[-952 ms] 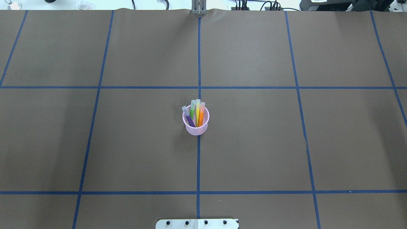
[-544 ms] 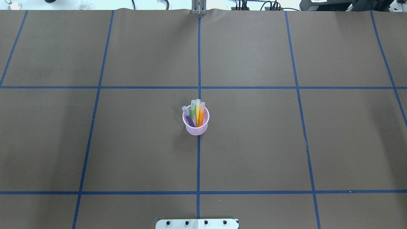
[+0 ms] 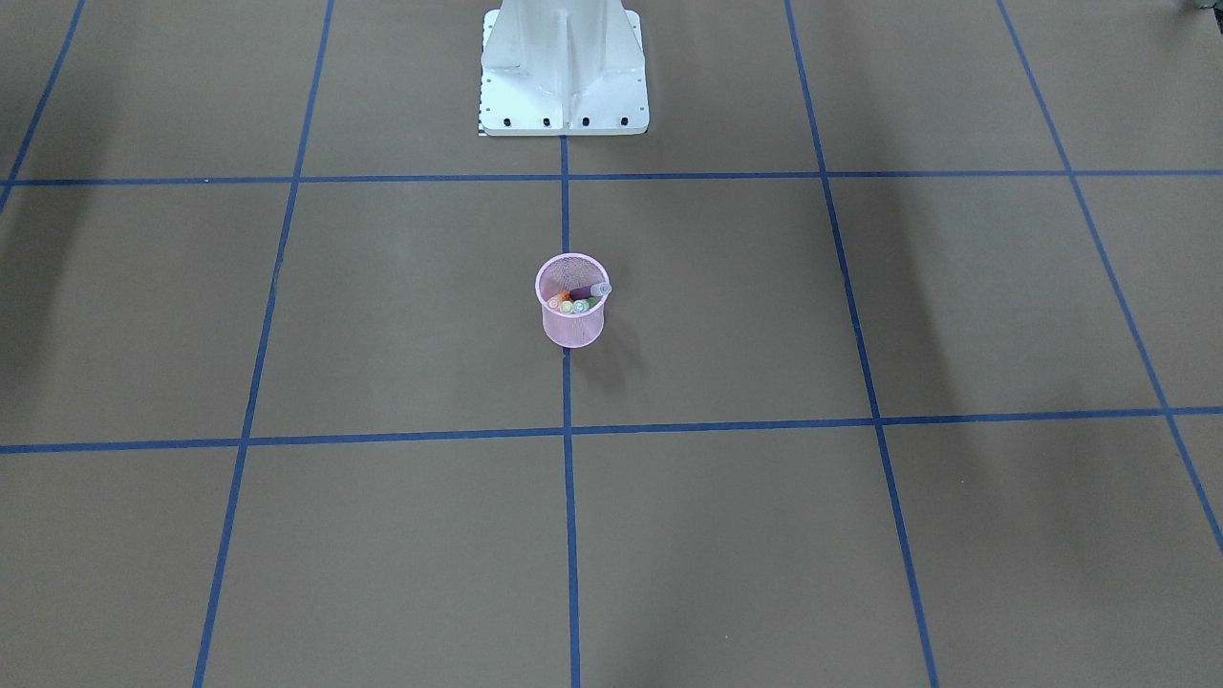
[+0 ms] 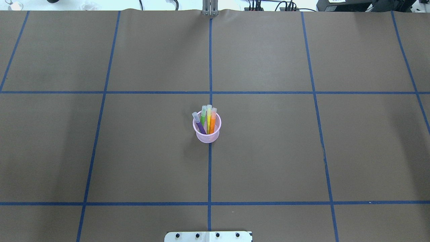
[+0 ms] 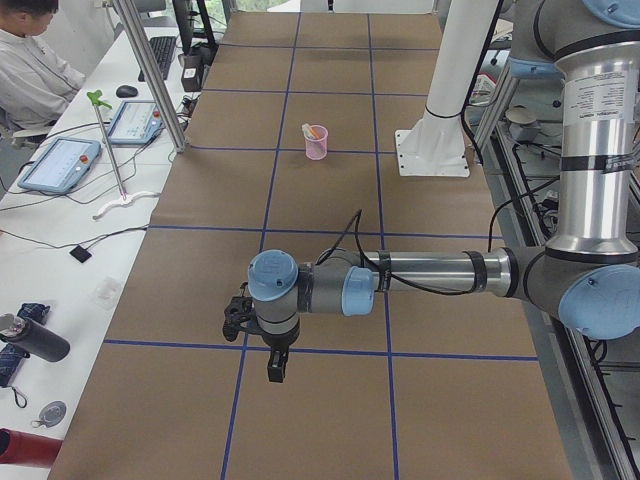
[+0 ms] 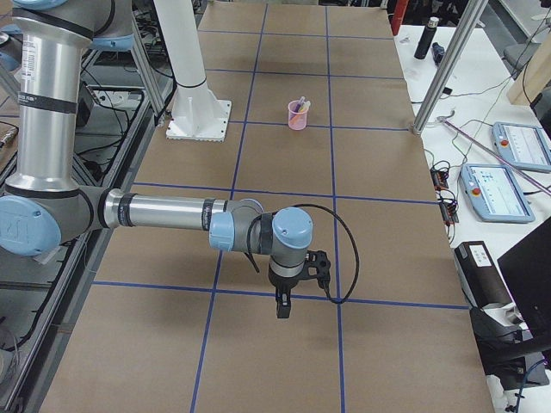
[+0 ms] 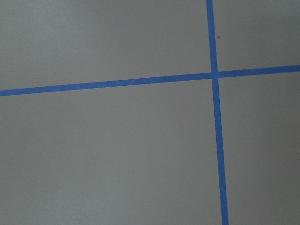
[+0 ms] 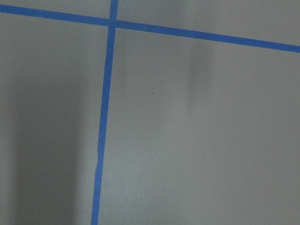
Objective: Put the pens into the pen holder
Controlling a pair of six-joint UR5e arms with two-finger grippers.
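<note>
4 pens point(image 4: 208, 119) lean in pen holder point(image 4: 208, 136); stray bump could tip it. Left gripper point(image 5: 275, 370), right gripper point(image 6: 281, 307): apart or together, cannot tell.

Count of items on view.

Pen holder point(image 4: 208, 135): one, pink mesh.

Pens: four in total, all standing in the holder. By body colour:
- purple pen point(image 4: 201, 127): one
- green pen point(image 4: 203, 118): one
- yellow-green pen point(image 4: 208, 121): one
- orange pen point(image 4: 212, 125): one

Pens on the table surface: none counted.

Robot arms: two, being the left arm point(image 5: 430, 272) and the right arm point(image 6: 164, 211). Grippers: two, one per arm, being the left gripper point(image 5: 274, 372) and the right gripper point(image 6: 281, 310).

White base pedestal point(image 3: 564, 67): one.

Blue tape lines point(image 4: 100, 92), overhead view: two crosswise, five lengthwise.

Side bench, left-end view: two screen tablets point(image 5: 62, 163), one dark bottle point(image 5: 35, 340), one person point(image 5: 30, 75).
</note>
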